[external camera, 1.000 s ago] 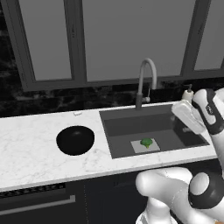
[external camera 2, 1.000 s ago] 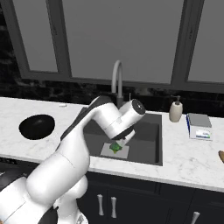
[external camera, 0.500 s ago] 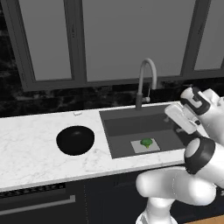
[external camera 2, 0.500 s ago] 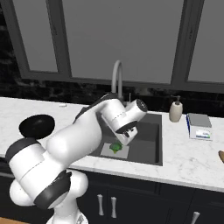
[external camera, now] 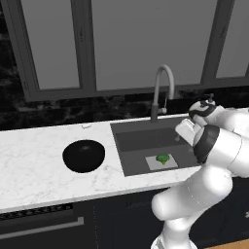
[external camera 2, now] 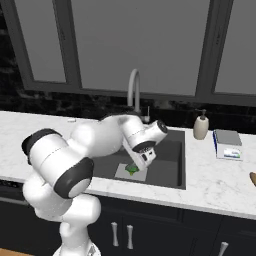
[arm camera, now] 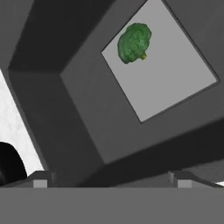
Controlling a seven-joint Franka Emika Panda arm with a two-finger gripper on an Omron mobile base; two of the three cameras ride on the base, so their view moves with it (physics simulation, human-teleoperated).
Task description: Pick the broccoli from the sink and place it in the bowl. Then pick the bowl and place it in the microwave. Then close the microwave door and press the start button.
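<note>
White marble counter (external camera: 34, 160) runs under a row of dark-framed windows, and we hang over the sink (external camera: 131, 146) with our gripper (arm camera: 109, 177) spread as wide as it goes and nothing between the fingers. We judge we are on the first step, lining up over the broccoli (arm camera: 134, 41) before going down for it. It lies on a pale square patch on the basin floor (arm camera: 175, 74), near one corner of that patch, well apart from our fingertips (arm camera: 40, 178), so we keep the jaws wide to clear its bumpy head on the way in. The bowl (external camera: 83, 155) sits on the counter to the left of the sink, close enough to serve as the drop point, and in the hand view just a dark sliver of it peeps in at the edge. Our own forearm covers part of the basin in the right base view, where the floret is half tucked under the wrist (external camera 2: 146, 150). We cannot make out the microwave or its door from where we stand.
</note>
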